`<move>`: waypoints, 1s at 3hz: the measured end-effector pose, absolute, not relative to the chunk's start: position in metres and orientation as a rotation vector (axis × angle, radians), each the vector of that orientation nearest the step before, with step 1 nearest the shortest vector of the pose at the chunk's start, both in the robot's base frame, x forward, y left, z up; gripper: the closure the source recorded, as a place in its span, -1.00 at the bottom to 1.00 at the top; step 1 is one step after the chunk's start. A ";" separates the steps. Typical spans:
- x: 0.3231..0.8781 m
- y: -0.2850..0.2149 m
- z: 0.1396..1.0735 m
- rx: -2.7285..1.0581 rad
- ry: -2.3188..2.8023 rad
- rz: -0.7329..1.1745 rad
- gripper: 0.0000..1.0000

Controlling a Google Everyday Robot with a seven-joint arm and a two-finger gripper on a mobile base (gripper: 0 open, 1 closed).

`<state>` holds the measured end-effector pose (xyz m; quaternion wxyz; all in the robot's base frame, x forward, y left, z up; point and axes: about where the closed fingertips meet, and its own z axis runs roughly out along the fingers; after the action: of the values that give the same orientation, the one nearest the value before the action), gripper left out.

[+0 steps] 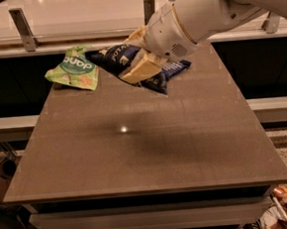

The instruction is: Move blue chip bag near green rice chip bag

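The blue chip bag (110,56), crumpled navy foil with white lettering, hangs in my gripper (133,56) well above the far part of the table. The gripper is shut on it, with one tan finger (141,70) below the bag and the other above it. The bag's left tip almost reaches the green rice chip bag (73,68), which lies flat at the table's far left corner. The bag's lower right corner (156,82) hangs down toward the tabletop. My white arm (200,15) comes in from the upper right.
A small flat dark blue bar wrapper (177,66) lies on the table just right of the gripper. The brown table (146,151) has a glass railing with metal posts (23,27) behind its far edge. Floor clutter shows at the lower right.
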<state>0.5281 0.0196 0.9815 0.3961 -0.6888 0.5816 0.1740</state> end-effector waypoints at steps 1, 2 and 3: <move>0.537 0.054 0.969 -1.778 1.417 0.451 1.00; 0.548 0.108 0.951 -1.795 1.297 0.528 1.00; 0.551 0.157 0.939 -1.813 1.213 0.554 1.00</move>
<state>0.5515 0.1568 0.9392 0.4310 -0.7269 0.4864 0.2220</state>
